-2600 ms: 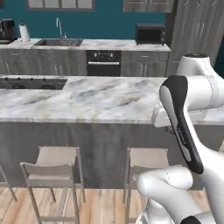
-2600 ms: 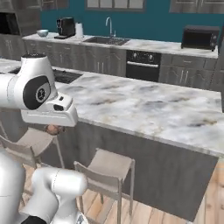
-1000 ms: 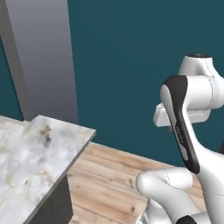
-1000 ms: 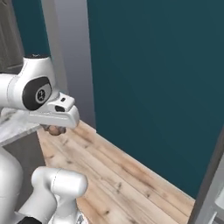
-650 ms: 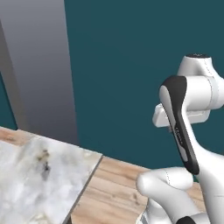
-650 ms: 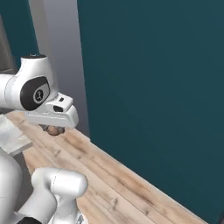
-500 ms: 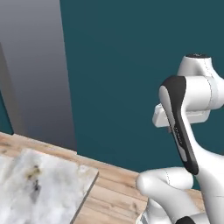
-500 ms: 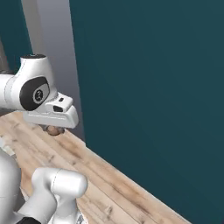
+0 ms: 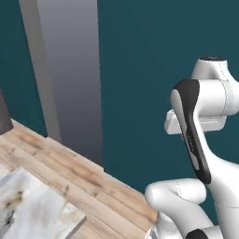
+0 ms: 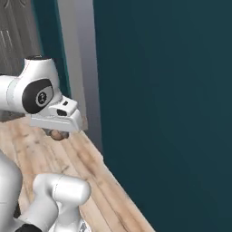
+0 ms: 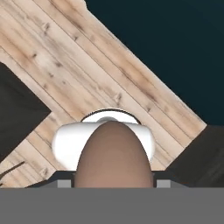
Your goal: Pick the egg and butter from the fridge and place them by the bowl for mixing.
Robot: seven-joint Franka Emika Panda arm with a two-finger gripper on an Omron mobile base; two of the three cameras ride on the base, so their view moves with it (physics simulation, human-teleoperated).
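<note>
The egg point(image 11: 113, 157), brown and oval, fills the bottom middle of the hand view, and my gripper point(image 11: 113, 177) is shut on it. In the right base view the egg point(image 10: 56, 134) peeks out under the white hand, held by the gripper point(image 10: 57, 132) above the wooden floor. A tall grey slab point(image 9: 70, 70) stands against the teal wall; I cannot tell whether it is the fridge. The butter and the bowl are out of view.
A marble counter corner point(image 9: 28, 210) juts in at the lower left. Wooden floor point(image 9: 93, 177) runs along a dark teal wall point(image 9: 140, 70). Dark wood-grain cabinets point(image 10: 13, 45) stand at the far left. The wooden floor lies below the hand.
The whole picture has shifted, so the camera has moved: the counter slid toward the lower left and the grey slab came nearer. The egg stays in the gripper.
</note>
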